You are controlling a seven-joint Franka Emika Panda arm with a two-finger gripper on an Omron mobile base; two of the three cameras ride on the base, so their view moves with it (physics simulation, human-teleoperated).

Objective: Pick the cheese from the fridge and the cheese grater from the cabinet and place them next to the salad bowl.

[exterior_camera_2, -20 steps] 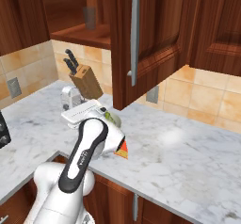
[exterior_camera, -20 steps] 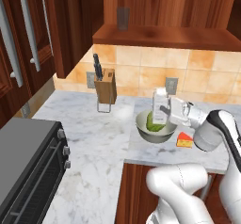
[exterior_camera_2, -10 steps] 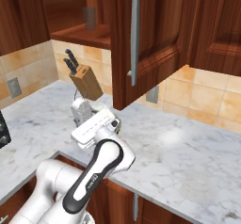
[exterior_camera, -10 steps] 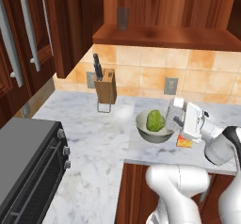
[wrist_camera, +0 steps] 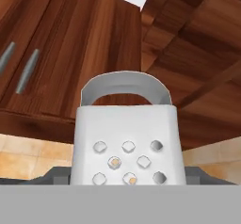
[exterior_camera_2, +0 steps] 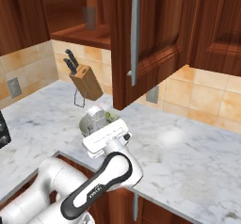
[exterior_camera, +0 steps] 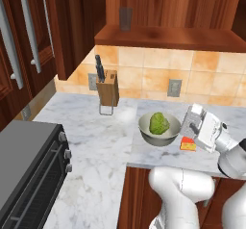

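Note:
My gripper [wrist_camera: 124, 180] is shut on the silver perforated cheese grater [wrist_camera: 126, 138], whose loop handle points up toward the wooden cabinet [exterior_camera: 163, 35]. In the left base view the cheese grater [exterior_camera: 193, 119] hangs just right of the salad bowl [exterior_camera: 145, 127] with its green lettuce, above the orange cheese [exterior_camera: 188, 145] lying on the counter. From the right base view the cheese grater [exterior_camera_2: 96, 118] hides most of the salad bowl [exterior_camera_2: 85, 124]. The fridge is out of view.
A knife block [exterior_camera: 107, 91] stands at the back wall, left of the bowl. A black oven [exterior_camera: 29, 170] sits at the counter's near left. A dark grey cup [exterior_camera: 126, 19] stands on the cabinet shelf. An open cabinet door [exterior_camera_2: 141, 44] hangs over the counter.
The hand with the grater has swung from over the bowl to its right side and lower, and now hangs above the cheese.

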